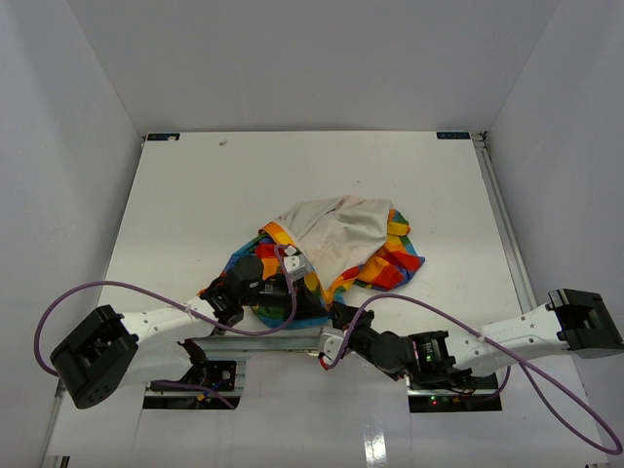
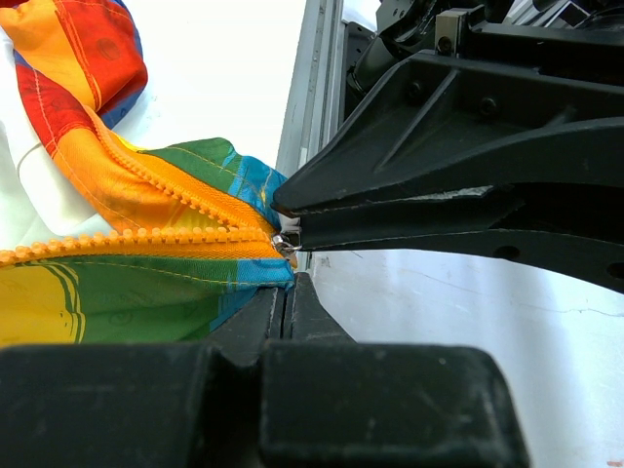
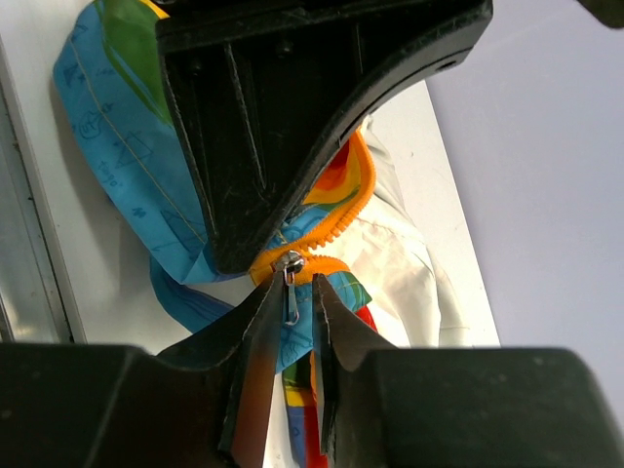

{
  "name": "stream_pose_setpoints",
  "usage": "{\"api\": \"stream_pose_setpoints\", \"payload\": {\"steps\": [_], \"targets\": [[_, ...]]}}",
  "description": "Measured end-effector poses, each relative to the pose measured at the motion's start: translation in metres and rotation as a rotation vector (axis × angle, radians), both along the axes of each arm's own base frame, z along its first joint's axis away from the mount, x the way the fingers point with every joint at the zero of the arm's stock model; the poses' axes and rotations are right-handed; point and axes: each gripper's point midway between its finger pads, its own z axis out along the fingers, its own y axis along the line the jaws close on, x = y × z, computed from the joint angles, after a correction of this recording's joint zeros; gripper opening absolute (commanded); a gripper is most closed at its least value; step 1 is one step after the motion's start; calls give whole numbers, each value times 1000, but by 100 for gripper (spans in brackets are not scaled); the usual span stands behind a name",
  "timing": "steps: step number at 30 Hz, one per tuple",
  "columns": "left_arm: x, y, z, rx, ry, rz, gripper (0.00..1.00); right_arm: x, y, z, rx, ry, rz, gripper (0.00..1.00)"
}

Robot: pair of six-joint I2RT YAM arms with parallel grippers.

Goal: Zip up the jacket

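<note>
Rainbow-block fabric jacket (image 1: 341, 244) lies crumpled on the white tabletop (image 1: 195, 195), left claw (image 2: 289, 292) clamped shut on its hem, right claw (image 3: 292, 289) barely open around the small metal zipper pull (image 3: 292, 302): pinch too shallow and it could slip free!

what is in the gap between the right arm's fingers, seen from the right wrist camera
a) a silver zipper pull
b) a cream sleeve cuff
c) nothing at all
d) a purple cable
a: the silver zipper pull hangs in the narrow gap between the right fingers, just below the orange zipper teeth of the jacket.
</note>
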Motion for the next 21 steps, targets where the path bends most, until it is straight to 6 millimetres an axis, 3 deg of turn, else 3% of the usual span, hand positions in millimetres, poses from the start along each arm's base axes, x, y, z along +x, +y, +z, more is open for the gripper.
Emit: {"api": "stream_pose_setpoints", "payload": {"steps": [18, 21], "targets": [[0, 0, 0, 0, 0, 0, 0, 0, -2, -1, 5, 10, -15, 15], [0, 0, 0, 0, 0, 0, 0, 0, 0, -4, -2, 10, -13, 9]]}}
